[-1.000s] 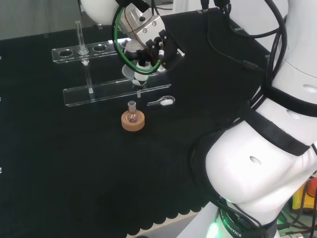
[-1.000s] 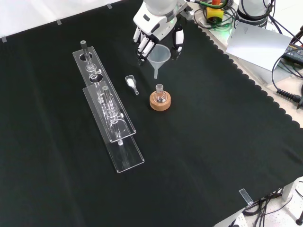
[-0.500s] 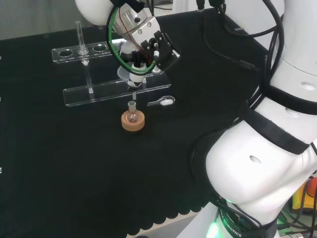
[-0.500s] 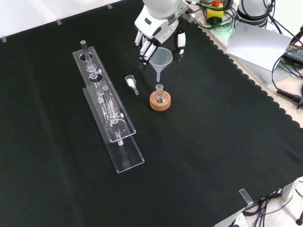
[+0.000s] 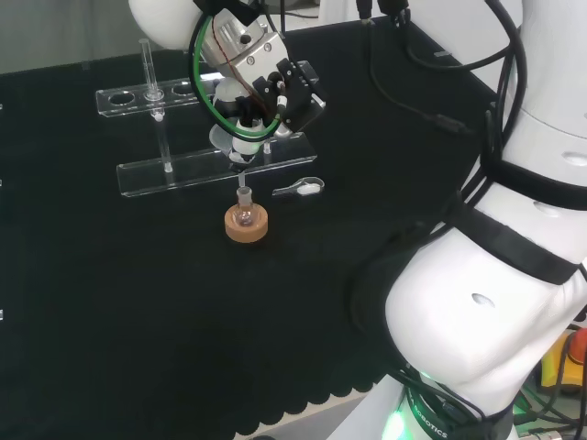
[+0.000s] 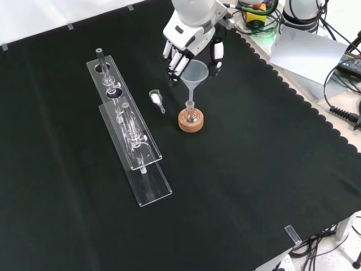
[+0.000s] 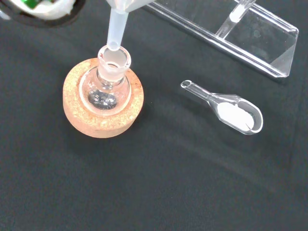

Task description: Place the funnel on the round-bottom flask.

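From the front view I see the nearest stretch of the surface [image 6: 237,214] as bare black cloth running out to its scalloped edge on the right, with wide open room on that side and toward me. To the left in that view a clear test-tube rack [image 6: 128,131] lies lengthwise, a glass tube standing at its far end. Past the open cloth sits the round-bottom flask [image 6: 190,114] on its cork ring [image 6: 190,121], well apart from the rack. Just left of it lies a small glass scoop [image 6: 156,99] with white powder in its bowl, near the cork ring but not touching it.

Above the flask I see the funnel [image 6: 193,74], upright, its stem pointing down at the flask's neck. In the wrist view the stem tip [image 7: 114,44] stands at the mouth of the neck, at its rim; I cannot tell whether it touches the glass. The hand [image 6: 189,39] comes in from the far side, palm turned down, and its fingers [image 6: 176,61] are curled round the funnel's cone, pinching it between them and the thumb.
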`<action>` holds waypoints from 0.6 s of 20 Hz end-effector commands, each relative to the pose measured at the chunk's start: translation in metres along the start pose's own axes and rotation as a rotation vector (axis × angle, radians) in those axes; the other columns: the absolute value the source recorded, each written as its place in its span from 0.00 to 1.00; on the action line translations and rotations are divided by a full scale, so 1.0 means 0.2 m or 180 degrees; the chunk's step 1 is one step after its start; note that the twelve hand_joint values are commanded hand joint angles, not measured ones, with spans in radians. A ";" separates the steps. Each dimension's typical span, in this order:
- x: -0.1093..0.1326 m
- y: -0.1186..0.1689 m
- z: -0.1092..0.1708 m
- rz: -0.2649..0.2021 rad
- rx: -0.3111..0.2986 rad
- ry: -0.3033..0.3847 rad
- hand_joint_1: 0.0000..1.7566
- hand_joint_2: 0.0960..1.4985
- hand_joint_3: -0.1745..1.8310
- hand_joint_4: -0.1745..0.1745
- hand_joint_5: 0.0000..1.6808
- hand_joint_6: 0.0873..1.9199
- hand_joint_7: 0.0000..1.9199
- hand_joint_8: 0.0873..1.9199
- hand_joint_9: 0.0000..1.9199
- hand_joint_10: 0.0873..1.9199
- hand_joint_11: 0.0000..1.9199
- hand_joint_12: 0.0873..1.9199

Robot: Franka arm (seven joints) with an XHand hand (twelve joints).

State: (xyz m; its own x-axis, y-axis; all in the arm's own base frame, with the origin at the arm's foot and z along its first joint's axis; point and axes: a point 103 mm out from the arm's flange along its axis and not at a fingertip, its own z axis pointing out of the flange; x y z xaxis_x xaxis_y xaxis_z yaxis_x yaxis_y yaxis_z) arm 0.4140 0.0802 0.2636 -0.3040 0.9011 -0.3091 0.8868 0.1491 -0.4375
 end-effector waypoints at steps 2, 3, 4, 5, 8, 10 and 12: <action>-0.01 0.03 0.05 0.0030 0.0105 -0.0006 0.51 0.47 0.40 0.41 0.43 0.41 0.36 0.35 0.61 0.16 0.43 0.54; -0.01 0.04 0.05 0.0031 0.0104 -0.0009 0.51 0.47 0.40 0.41 0.43 0.41 0.36 0.35 0.61 0.16 0.43 0.54; -0.01 0.04 0.05 0.0030 0.0104 -0.0006 0.51 0.47 0.40 0.41 0.43 0.41 0.36 0.35 0.61 0.16 0.43 0.54; -0.01 0.04 0.06 0.0026 0.0110 -0.0015 0.51 0.47 0.40 0.41 0.43 0.41 0.36 0.35 0.61 0.16 0.43 0.54; -0.01 0.05 0.06 0.0012 0.0122 0.0003 0.51 0.47 0.40 0.41 0.43 0.41 0.36 0.35 0.61 0.16 0.43 0.54; -0.02 0.05 0.07 0.0009 0.0113 0.0013 0.51 0.47 0.40 0.41 0.43 0.41 0.36 0.35 0.61 0.16 0.43 0.54; -0.02 0.05 0.07 0.0009 0.0114 0.0016 0.51 0.47 0.40 0.41 0.43 0.41 0.36 0.35 0.61 0.16 0.43 0.54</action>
State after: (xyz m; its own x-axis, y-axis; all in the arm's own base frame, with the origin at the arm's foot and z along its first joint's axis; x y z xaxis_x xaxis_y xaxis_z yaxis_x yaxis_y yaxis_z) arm 0.4182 0.0677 0.2556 -0.2817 0.9075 -0.3117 0.8827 0.1178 -0.4549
